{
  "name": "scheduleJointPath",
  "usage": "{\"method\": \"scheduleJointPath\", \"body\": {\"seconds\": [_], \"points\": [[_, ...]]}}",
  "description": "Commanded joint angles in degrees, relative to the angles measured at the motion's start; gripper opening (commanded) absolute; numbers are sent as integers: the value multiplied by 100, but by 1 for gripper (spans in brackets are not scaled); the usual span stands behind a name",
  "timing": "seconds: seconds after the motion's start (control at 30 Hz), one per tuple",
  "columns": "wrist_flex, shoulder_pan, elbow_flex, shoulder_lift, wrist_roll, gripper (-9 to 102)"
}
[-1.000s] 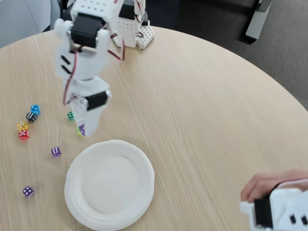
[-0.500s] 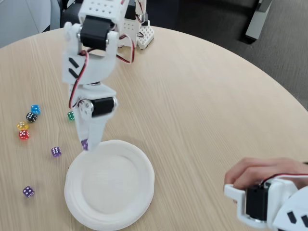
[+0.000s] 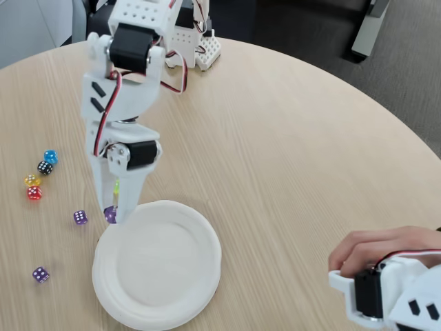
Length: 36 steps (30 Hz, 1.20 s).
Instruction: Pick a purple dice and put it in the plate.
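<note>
Gripper (image 3: 112, 215) pinches a purple dice (image 3: 109, 214) at its fingertips, poised just over the plate's (image 3: 200, 276) upper-left rim. Bare plate spreads below-right of it; two more purple dice (image 3: 80, 217) (image 3: 40, 275) lie left, apart.

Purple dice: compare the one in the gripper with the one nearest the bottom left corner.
The gripper holds one purple die at the plate's rim; the other die lies free on the table, far left of the plate. Both are small translucent purple cubes.
</note>
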<state>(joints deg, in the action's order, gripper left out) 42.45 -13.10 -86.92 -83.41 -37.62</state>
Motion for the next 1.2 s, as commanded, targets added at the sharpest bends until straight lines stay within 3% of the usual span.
{"method": "scheduleJointPath", "body": {"seconds": [0.0,0.3,1.17], "points": [[-18,-18,-105,-70,176,0],[-18,-18,-1125,-79,176,0],[-114,-26,-1055,290,1011,0]]}}
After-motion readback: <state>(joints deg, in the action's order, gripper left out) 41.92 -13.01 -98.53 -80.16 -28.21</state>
